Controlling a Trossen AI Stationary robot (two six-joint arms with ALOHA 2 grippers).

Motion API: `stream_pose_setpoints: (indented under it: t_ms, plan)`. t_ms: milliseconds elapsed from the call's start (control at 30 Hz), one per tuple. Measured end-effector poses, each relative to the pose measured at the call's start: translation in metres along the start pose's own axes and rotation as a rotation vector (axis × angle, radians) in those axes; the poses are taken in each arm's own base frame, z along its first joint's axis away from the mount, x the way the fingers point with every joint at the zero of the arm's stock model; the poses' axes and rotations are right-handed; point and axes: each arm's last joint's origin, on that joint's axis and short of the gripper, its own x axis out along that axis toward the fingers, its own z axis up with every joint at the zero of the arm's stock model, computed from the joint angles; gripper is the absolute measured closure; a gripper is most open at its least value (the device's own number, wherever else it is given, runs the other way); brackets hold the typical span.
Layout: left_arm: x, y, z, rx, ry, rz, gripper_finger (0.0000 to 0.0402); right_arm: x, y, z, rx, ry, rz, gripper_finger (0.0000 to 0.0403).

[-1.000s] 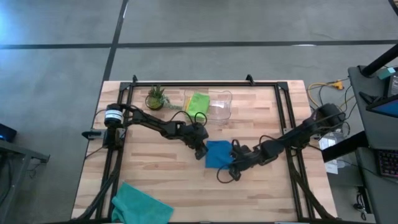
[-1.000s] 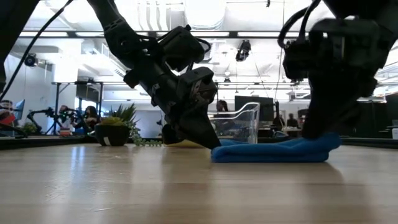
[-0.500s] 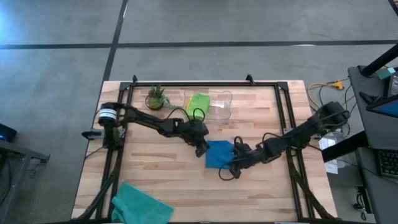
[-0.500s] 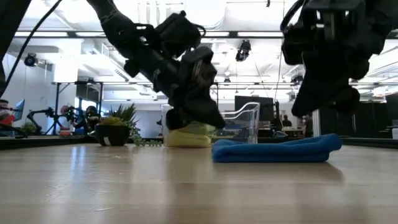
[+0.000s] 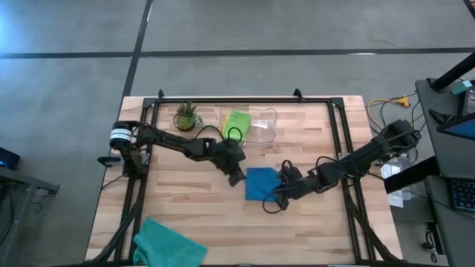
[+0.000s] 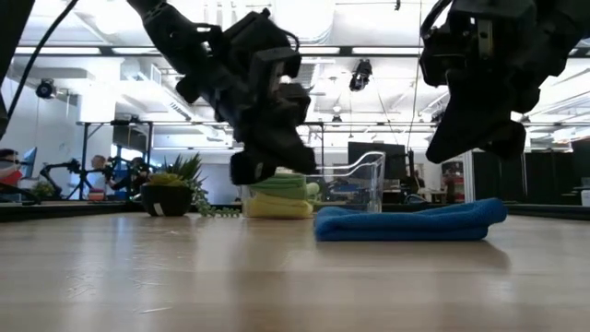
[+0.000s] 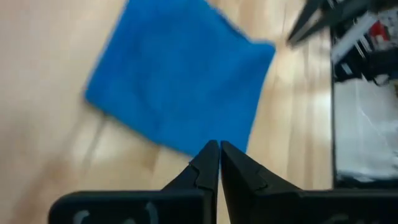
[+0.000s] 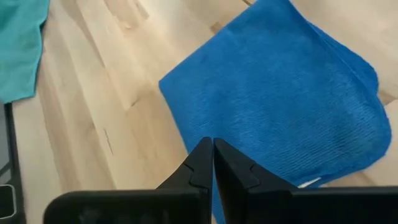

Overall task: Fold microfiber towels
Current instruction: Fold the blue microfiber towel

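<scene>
Both arms lift clear of the folded blue towel (image 5: pixel 260 183) at the table's centre, left gripper (image 5: pixel 236 178) and right gripper (image 5: pixel 278 199) with jaws together, empty; that fold looks finished.

Bare tabletop (image 5: pixel 193 200) lies open in front of the blue towel (image 5: pixel 260 183). Behind it, the plastic bin (image 5: pixel 261 126) and potted plant (image 5: pixel 185 116) block the way.

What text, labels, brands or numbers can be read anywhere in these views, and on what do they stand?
None can be read.
Left end effector housing: faint pale marks, too blurred to read.
Blue towel, teal towel, lime green towel, clear bin: no print visible.
Room behind the table: no sign legible.
</scene>
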Motion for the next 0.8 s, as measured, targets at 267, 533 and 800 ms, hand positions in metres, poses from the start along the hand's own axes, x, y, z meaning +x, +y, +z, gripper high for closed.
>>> stream_pose_setpoints:
  t_ms: [267,533,800]
  plan:
    - [-0.010,0.018,-0.041,-0.183,0.142,-0.024,0.0353,0.000,0.001,-0.002,0.062,0.004,0.003,0.0394]
    - [-0.042,0.023,-0.068,-0.309,-0.010,-0.034,0.0316,0.001,0.002,-0.002,0.040,0.000,0.008,0.0394]
    - [-0.035,0.024,-0.064,-0.372,-0.090,-0.083,0.0315,0.010,-0.005,0.001,0.042,-0.015,-0.034,0.0394]
